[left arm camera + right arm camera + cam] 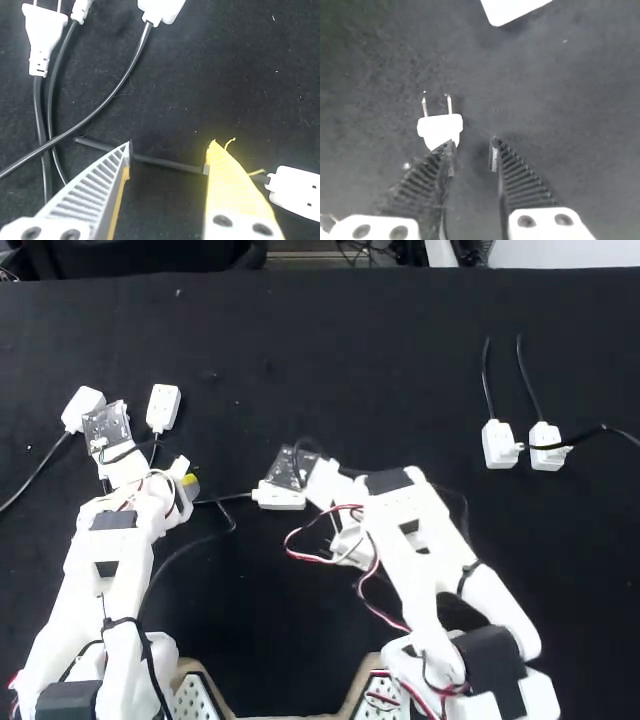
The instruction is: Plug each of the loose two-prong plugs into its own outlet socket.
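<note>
A white two-prong plug (439, 128) lies on the black table, its prongs pointing away from my right gripper (472, 145). That gripper is open, and one fingertip (447, 150) touches the plug's rear. In the high view this plug (280, 496) lies mid-table at the right arm's tip. My left gripper (169, 150) is open well to the left of it, with a thin black cord (165, 163) running across between the fingertips. The cord's white body (295, 192) lies just right of the yellow finger (225, 170). Another white two-prong plug (42, 30) and a white connector body (160, 10) lie ahead of the left gripper.
Two white pieces (83, 405) (163, 405) on black cords lie at the far left. Two more white plug or socket pieces (498, 443) (545, 447) with cords sit side by side at the right. Red and white arm wires (320, 540) loop near the centre.
</note>
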